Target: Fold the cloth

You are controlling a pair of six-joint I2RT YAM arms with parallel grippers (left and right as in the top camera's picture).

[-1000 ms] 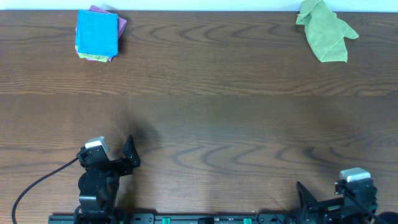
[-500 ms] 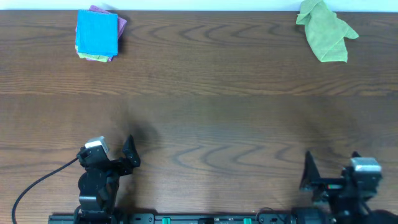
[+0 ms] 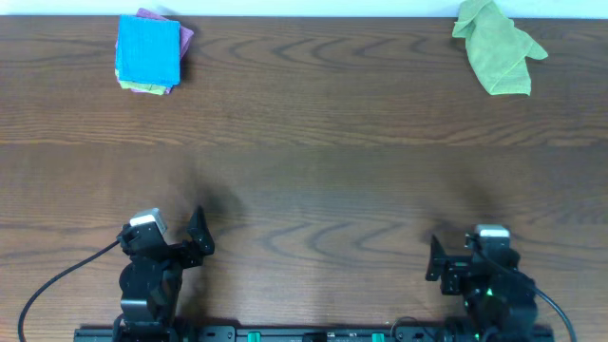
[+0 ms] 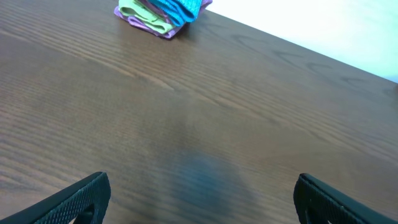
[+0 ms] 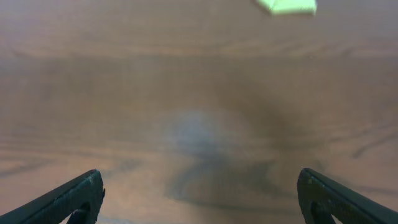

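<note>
Cloth (image 3: 147, 49) (folded), far from left end effector (image 4: 200, 190)

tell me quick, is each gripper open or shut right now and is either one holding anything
Left gripper: open, holding nothing.
Right gripper: open, holding nothing.

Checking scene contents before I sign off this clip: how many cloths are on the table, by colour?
blue cloth: 1
purple cloth: 2
green: 2, the stacked green cloth and the crumpled green cloth
Total: 5
</note>
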